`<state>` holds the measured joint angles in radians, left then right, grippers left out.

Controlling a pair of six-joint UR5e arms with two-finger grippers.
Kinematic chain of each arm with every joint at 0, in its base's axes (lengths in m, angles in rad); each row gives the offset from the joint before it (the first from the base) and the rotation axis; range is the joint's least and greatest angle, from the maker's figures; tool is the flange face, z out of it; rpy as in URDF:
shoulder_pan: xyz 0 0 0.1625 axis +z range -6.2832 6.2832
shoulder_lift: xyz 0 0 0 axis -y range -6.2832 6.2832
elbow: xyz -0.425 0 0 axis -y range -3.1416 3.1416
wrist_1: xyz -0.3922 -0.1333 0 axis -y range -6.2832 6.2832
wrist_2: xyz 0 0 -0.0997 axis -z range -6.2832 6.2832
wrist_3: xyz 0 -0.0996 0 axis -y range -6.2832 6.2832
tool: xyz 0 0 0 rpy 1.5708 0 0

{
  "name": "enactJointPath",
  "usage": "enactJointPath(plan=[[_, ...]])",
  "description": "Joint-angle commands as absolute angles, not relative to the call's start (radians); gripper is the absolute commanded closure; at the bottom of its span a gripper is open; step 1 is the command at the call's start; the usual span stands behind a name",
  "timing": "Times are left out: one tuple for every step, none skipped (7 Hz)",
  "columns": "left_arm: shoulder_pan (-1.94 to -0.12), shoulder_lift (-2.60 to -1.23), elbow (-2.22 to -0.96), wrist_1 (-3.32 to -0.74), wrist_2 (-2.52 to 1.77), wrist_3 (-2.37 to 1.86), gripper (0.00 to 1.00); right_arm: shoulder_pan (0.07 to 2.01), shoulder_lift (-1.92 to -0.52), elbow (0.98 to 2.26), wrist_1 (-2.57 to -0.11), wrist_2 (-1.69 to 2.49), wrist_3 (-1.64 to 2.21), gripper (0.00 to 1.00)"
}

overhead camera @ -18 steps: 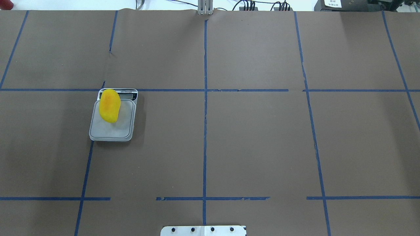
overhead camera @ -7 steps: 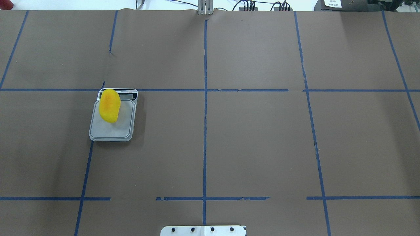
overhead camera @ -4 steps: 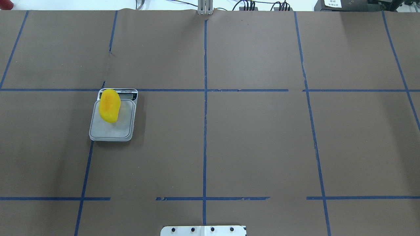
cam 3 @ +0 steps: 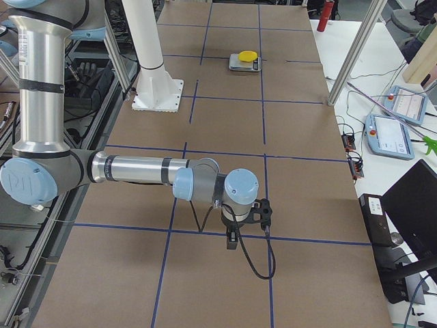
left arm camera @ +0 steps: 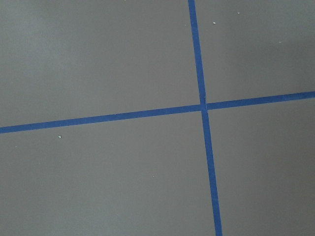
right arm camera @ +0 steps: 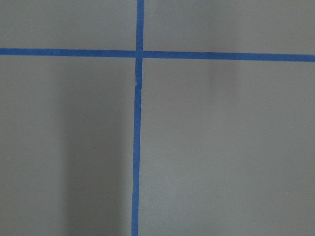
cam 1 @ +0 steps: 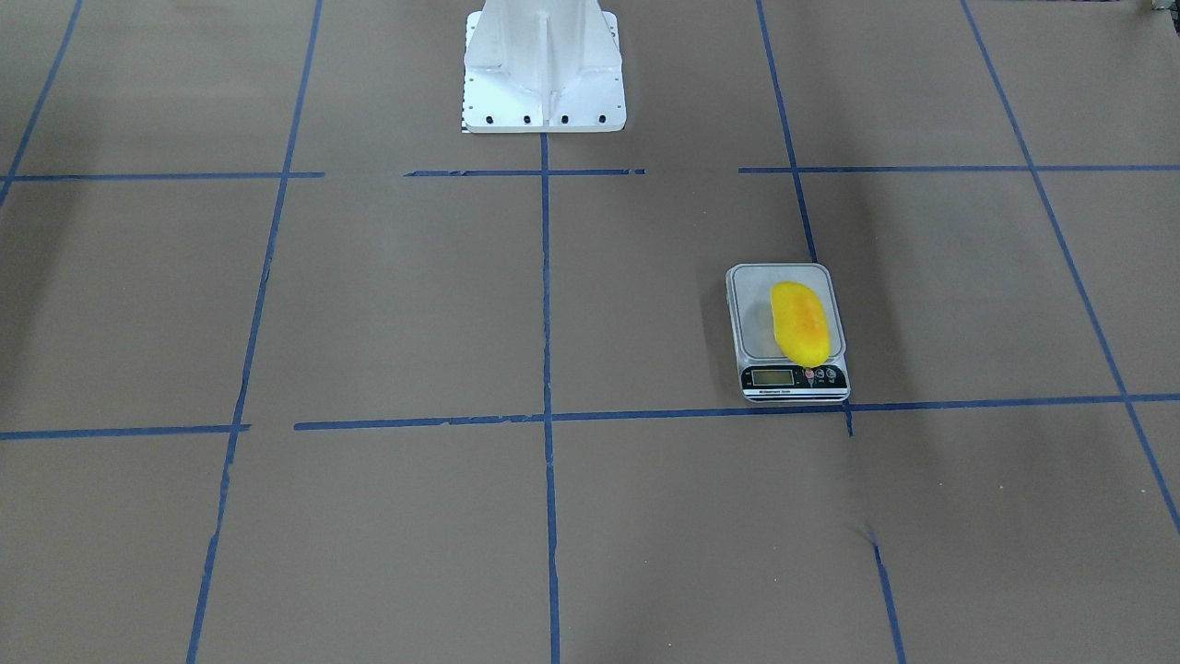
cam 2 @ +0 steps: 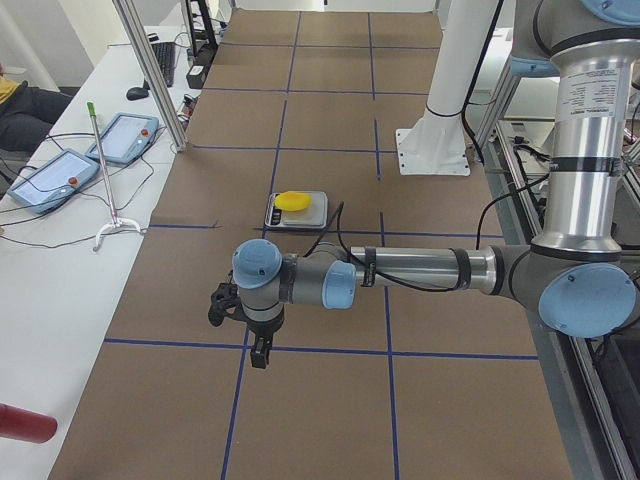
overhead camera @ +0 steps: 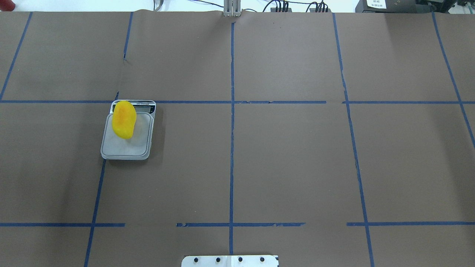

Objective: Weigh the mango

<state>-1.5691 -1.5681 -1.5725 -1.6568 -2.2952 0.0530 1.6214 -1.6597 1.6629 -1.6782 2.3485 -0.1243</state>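
The mango (overhead camera: 124,119) is bright yellow with an orange blush. It lies on the silver kitchen scale (overhead camera: 126,148), on the far part of the platform, partly over the display end. It also shows in the front view (cam 1: 799,320) on the scale (cam 1: 751,314), and small in both side views (cam 2: 292,201) (cam 3: 247,55). My left gripper (cam 2: 258,355) points down over bare table, well short of the scale. My right gripper (cam 3: 232,239) points down at the table's other end. I cannot tell whether either is open or shut. Both wrist views show only brown paper and blue tape.
The white robot base (cam 1: 542,74) stands at the table's robot-side edge. Teach pendants (cam 2: 50,175) (cam 3: 392,137) and cables lie on the side benches. A red cylinder (cam 2: 20,425) lies beside the table. Metal posts (cam 2: 150,70) stand at the operators' edge.
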Motion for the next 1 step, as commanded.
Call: enactJointPath(plan=[[-1.569,-1.569,-1.575,-1.622,-2.299,0.054,0.0,1.621,-1.66,1.663,-1.678,2.349,-0.124,0.0]])
